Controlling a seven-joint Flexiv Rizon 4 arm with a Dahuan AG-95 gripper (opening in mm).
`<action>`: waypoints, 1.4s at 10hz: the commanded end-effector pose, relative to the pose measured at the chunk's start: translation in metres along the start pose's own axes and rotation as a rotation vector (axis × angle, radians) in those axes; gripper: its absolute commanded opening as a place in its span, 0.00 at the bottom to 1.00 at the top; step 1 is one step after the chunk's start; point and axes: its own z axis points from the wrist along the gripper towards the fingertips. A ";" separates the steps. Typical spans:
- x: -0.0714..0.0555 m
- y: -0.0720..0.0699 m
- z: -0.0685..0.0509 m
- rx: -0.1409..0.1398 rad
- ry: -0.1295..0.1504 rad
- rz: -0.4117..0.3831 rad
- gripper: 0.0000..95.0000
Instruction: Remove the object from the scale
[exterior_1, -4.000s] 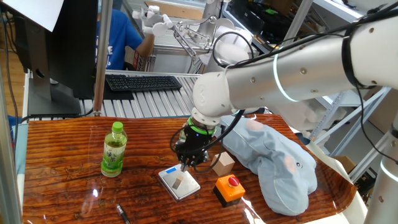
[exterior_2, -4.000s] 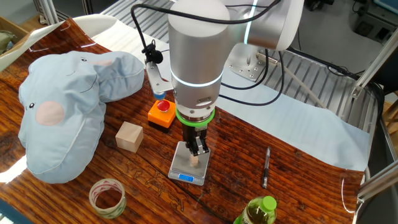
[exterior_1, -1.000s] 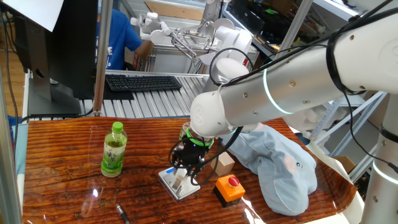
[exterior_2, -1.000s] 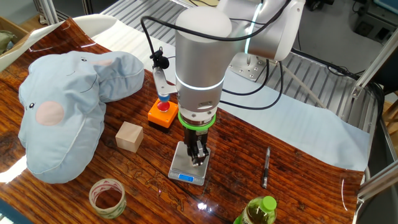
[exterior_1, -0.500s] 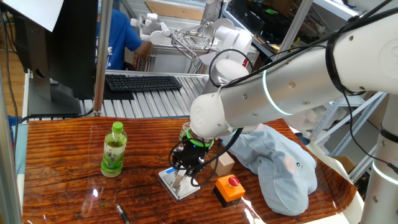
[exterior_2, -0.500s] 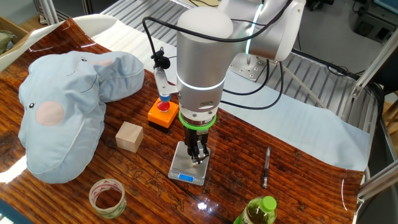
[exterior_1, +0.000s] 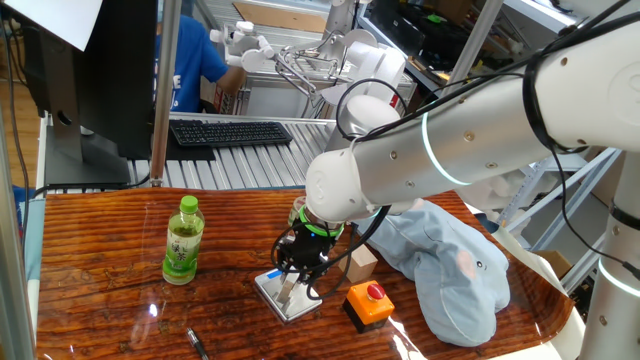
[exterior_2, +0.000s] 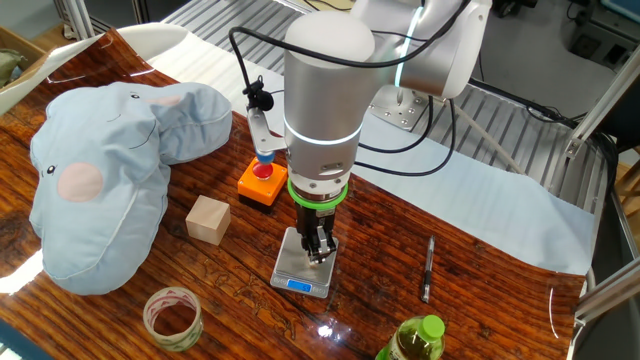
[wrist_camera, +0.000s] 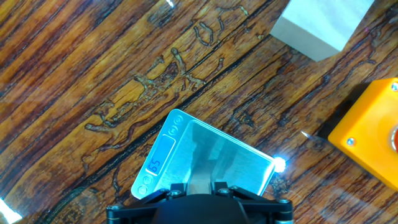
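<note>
— Where is the end effector (exterior_2: 319, 255)?

— Low over the scale (exterior_2: 302, 263), fingertips at the metal plate, display strip on the near end.

— And the object (wrist_camera: 200, 182)?

— On the plate, between the fingertips; only a tan sliver shows in the hand view.

— Clamped on it?

— I cannot tell; the fingers hide it.

— Farther back?

— An orange box (exterior_2: 260, 180) on the tabletop (exterior_2: 480, 290).

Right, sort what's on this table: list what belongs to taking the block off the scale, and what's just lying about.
Belongs to the job:
- pocket scale
- tiny wooden block on its plate, mostly hidden between the fingers
- gripper, down at the plate

Just lying about:
- larger wooden cube
- orange box with red button
- blue plush toy
- tape roll
- green tea bottle
- pen
</note>
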 end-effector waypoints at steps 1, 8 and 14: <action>0.000 0.000 0.000 0.000 0.000 0.000 0.20; 0.000 0.000 0.000 0.000 0.000 0.000 0.20; 0.021 0.002 -0.036 0.015 0.025 -0.038 0.00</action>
